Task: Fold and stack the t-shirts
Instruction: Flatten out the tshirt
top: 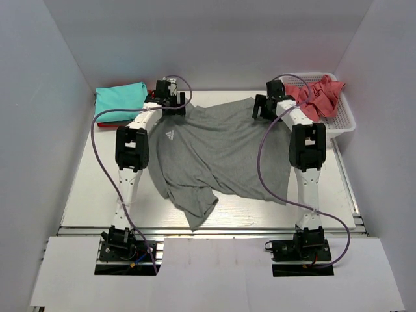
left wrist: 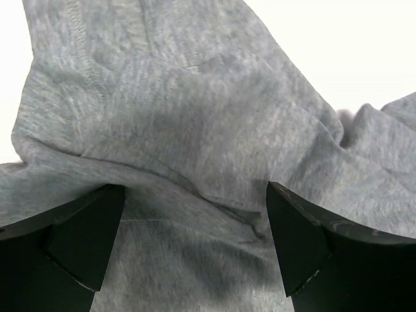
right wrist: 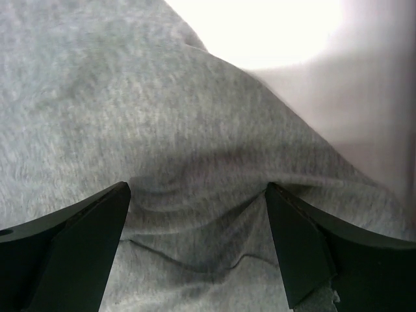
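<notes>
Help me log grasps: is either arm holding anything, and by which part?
Nothing is held. The left fingers and right fingers stand open over the grey t-shirt at its far edge, with cloth between them unpinched.

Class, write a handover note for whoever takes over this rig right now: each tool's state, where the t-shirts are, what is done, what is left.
Left tool: open, jaws astride a ridge of the grey t-shirt at its far left edge, nothing pinched.
Right tool: open, over the grey shirt's far right edge.
Teal t-shirt: folded, far left corner, on top of a red t-shirt.
Coral-pink t-shirt: bunched in the white basket, far right.
Done: teal folded and stacked, it seems.
Left: fold the grey, which lies spread and rumpled; then the coral-pink.
</notes>
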### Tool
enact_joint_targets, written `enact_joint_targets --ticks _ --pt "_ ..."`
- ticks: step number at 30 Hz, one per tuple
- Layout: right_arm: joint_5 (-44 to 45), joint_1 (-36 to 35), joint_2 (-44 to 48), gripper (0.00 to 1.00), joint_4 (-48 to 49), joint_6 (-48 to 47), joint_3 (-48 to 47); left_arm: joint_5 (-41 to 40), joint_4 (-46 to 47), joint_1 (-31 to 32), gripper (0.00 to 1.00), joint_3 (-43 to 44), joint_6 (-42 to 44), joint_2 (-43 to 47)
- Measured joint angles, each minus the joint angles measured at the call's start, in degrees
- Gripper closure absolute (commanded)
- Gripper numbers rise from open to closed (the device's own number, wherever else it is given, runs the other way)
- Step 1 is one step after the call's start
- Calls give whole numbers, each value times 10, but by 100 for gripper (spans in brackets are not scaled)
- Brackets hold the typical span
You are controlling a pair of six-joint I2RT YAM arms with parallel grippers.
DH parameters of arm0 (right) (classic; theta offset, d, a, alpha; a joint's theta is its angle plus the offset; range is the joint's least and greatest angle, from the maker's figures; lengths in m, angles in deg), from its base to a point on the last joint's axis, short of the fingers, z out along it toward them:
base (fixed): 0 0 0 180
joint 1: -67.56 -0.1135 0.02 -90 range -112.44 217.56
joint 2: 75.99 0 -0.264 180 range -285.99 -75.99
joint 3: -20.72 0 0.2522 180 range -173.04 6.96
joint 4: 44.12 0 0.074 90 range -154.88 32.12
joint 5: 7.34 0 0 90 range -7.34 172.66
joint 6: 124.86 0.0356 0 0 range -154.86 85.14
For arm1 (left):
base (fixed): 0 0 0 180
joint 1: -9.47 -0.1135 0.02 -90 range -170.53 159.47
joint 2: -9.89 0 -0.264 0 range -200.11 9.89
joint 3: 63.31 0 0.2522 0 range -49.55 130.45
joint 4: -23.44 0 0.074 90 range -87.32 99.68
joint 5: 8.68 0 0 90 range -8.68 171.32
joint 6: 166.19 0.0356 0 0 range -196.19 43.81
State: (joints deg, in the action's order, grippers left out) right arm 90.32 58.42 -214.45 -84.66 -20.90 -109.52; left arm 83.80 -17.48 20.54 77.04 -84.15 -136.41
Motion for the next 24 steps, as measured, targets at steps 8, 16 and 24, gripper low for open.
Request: enact_joint_targets --ticks 8,16,24 --pt "-35 -4 -16 10 11 -73 -54 48 21 -4 0 51 39 -28" --pt "-57 -42 187 10 53 -93 103 50 4 11 0 -135 37 181" --pt "-58 -66 437 10 131 10 393 83 36 69 0 -501 -49 507"
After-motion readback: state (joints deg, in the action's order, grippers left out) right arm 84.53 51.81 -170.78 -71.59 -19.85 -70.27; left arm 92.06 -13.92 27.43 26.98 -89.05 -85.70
